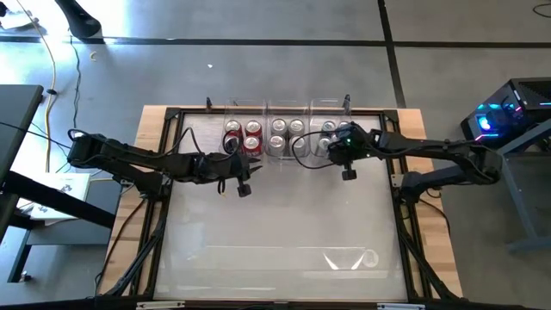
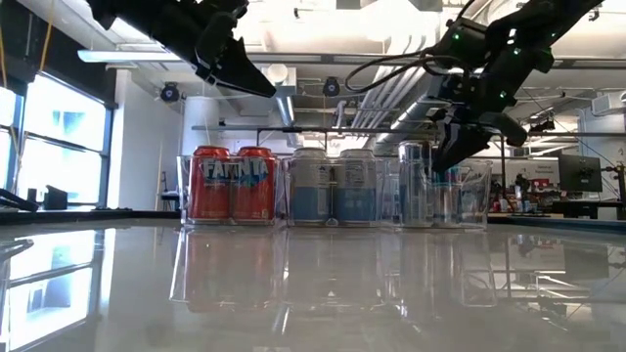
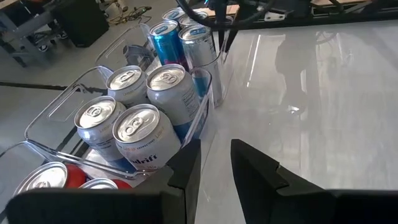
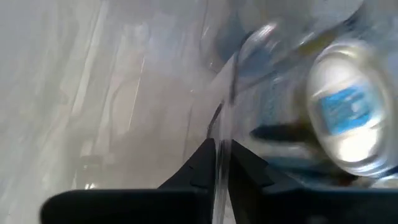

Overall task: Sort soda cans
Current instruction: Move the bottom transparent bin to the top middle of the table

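Three clear bins stand in a row at the table's far edge. The left one holds red soda cans (image 1: pixel 242 136), the middle one silver cans (image 1: pixel 287 135) (image 3: pixel 149 106), and the right one (image 2: pixel 440 196) blue and silver cans (image 1: pixel 329 133) (image 4: pixel 348 112). All the cans stand upright on the bin floors. My left gripper (image 1: pixel 244 187) (image 3: pixel 216 155) hovers open just nearside of the left and middle bins, with nothing between its fingers. My right gripper (image 1: pixel 349 173) (image 2: pixel 450 152) (image 4: pixel 219 158) slants down at the right bin's near side, its fingers almost together. My right gripper has the right bin's thin clear near wall (image 4: pixel 231 81) running in between its two fingers, at the wall's upper edge. The fingers slant down from the right. The bin stays on the table with its cans upright inside.
The glossy white tabletop (image 1: pixel 275 232) stretches from the bins toward the near edge. Light reflections show at the near right. A wooden frame (image 1: pixel 155 155) borders the table. Cables hang from both arms.
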